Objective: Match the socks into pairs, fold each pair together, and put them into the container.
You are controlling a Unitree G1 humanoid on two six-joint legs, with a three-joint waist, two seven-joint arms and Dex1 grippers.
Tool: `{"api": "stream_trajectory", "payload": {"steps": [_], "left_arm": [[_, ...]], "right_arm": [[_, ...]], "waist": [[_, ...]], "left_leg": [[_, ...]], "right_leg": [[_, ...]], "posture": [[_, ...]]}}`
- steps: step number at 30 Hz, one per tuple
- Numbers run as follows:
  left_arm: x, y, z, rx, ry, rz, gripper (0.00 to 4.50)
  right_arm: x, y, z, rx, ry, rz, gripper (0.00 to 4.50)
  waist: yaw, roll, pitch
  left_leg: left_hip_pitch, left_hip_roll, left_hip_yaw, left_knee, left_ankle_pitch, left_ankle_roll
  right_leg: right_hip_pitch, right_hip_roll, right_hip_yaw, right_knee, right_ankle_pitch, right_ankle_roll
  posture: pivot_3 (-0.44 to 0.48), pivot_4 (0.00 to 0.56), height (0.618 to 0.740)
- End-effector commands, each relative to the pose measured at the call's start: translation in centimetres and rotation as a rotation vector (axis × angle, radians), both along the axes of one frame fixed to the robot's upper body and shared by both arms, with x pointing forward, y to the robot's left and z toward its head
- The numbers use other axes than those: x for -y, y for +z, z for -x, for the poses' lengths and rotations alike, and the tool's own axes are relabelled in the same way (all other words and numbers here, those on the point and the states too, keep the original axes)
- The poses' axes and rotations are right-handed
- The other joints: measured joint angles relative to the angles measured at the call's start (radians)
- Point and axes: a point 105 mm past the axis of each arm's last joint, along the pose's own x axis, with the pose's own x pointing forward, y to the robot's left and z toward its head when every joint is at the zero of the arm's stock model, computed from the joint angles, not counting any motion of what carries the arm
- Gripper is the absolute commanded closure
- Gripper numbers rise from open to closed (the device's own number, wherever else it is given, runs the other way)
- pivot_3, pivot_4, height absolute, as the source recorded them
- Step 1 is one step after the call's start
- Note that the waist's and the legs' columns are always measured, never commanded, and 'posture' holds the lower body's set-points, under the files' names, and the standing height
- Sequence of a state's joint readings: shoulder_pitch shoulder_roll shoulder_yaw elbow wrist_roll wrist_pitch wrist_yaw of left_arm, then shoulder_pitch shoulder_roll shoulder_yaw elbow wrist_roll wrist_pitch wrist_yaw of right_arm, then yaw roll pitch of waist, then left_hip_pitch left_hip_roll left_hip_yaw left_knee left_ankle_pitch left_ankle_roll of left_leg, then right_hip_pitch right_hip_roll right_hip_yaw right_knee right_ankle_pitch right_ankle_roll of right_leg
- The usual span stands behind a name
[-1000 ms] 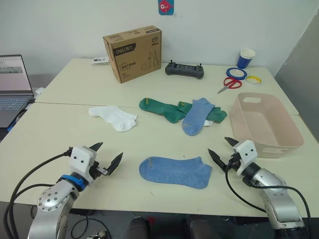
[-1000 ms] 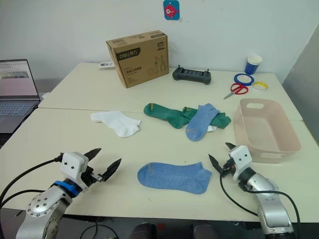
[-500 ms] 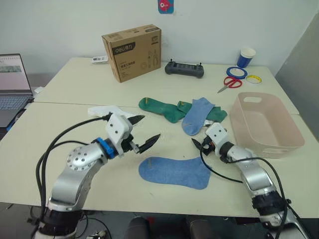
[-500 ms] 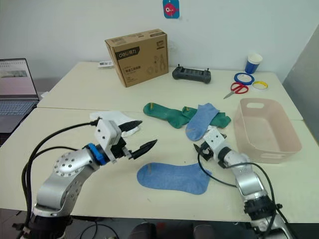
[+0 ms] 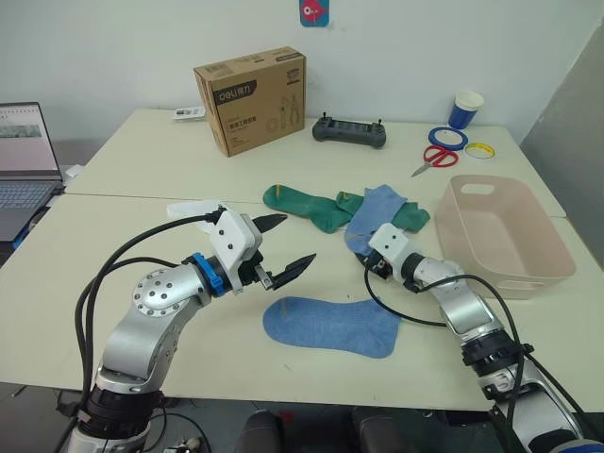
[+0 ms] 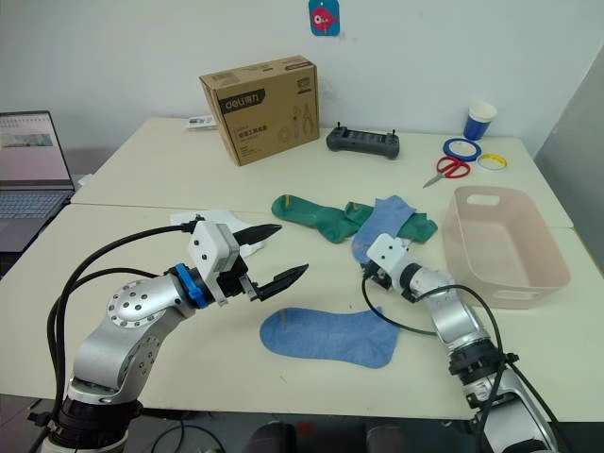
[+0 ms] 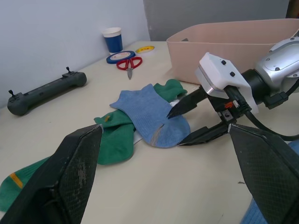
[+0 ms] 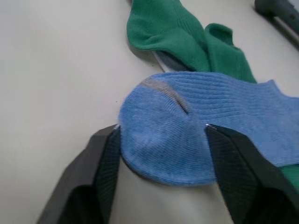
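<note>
Right hand open, straddling far blue sock toe: lower to tabletop, pinch 1 layer; left hand open, empty.

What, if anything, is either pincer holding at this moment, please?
Nothing: the right pincer straddles the far blue sock's toe, open; the left pincer is open in the air.

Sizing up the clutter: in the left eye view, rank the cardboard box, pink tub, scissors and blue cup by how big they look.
1. Tub
2. Box, farther back, so the gap with the tub is unsure
3. Scissors
4. Cup; looks close to the scissors, so that order is unsure
</note>
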State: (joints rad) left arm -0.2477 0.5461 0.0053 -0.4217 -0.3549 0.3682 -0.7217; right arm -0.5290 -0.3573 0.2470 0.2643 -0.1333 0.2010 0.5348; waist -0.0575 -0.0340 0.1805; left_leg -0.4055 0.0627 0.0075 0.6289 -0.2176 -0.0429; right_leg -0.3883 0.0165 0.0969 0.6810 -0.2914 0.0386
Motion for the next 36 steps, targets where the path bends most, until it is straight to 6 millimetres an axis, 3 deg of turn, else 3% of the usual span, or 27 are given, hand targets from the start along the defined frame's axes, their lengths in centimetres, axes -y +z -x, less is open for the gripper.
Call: {"api": "stream_trajectory", "payload": {"steps": [1,6,14,19,21,26,32,36], "left_arm": [[0.3,1.0,0.4,0.039,-0.009,0.011,0.00],[0.2,1.0,0.3,0.042,-0.003,0.012,0.00],[-0.7,0.8,0.4,0.035,0.011,-0.003,0.00],[-1.8,0.3,0.3,0.008,0.001,-0.049,0.00],[-2.3,0.1,0.2,-0.005,-0.008,-0.069,0.00],[-2.7,-0.3,0.4,-0.043,-0.047,-0.099,0.00],[-2.4,-1.4,1.8,-0.135,-0.109,-0.113,0.00],[-2.9,-1.9,2.7,-0.223,-0.108,-0.085,0.00]], "right_arm": [[0.9,0.2,-0.6,-0.055,-0.066,-0.052,2.76],[1.0,0.8,-0.6,-0.061,-0.071,-0.086,4.46],[-0.2,3.1,0.9,-0.035,0.092,-0.145,4.46],[-2.1,5.4,5.6,-0.072,0.446,-0.137,4.46],[-2.1,5.1,8.3,-0.138,0.590,-0.100,4.46],[-1.9,3.8,13.1,-0.363,0.764,-0.127,4.46],[-3.7,3.1,13.1,-0.374,0.742,-0.171,4.46],[-4.7,2.5,11.9,-0.338,0.677,-0.166,4.46]], "waist": [[0.000,0.000,0.000],[0.002,0.000,0.000],[0.001,0.000,0.000],[0.001,0.001,0.001],[0.001,0.001,0.001],[0.003,0.000,0.001],[-0.006,0.000,0.001],[-0.003,0.001,0.001]], "left_leg": [[0.000,0.000,0.000,0.000,0.000,0.000],[0.000,0.000,0.000,0.000,0.000,0.000],[-0.001,0.000,0.000,0.000,0.000,0.000],[-0.001,0.000,-0.001,-0.001,0.000,0.000],[-0.001,0.000,-0.001,-0.001,0.000,0.000],[-0.001,0.000,-0.002,-0.001,0.000,0.000],[0.000,0.001,-0.002,0.000,0.000,0.000],[0.000,0.001,-0.002,-0.001,0.000,0.000]], "right_leg": [[0.000,0.000,0.000,0.000,0.000,0.000],[0.000,0.000,0.000,0.000,0.000,0.000],[-0.001,0.000,0.000,0.000,0.000,0.000],[-0.001,0.000,-0.001,-0.001,-0.001,0.001],[-0.001,0.000,-0.001,-0.001,-0.001,0.001],[-0.001,0.000,-0.002,-0.001,-0.002,0.000],[-0.001,0.000,-0.001,0.000,-0.001,0.000],[-0.001,0.000,-0.002,0.000,-0.002,0.000]], "posture": [[0.000,0.150,0.740],[0.000,0.150,0.740],[0.000,0.150,0.740],[0.000,0.150,0.740],[0.000,0.150,0.740],[0.000,0.150,0.740],[0.000,0.150,0.740],[0.000,0.150,0.740]]}}
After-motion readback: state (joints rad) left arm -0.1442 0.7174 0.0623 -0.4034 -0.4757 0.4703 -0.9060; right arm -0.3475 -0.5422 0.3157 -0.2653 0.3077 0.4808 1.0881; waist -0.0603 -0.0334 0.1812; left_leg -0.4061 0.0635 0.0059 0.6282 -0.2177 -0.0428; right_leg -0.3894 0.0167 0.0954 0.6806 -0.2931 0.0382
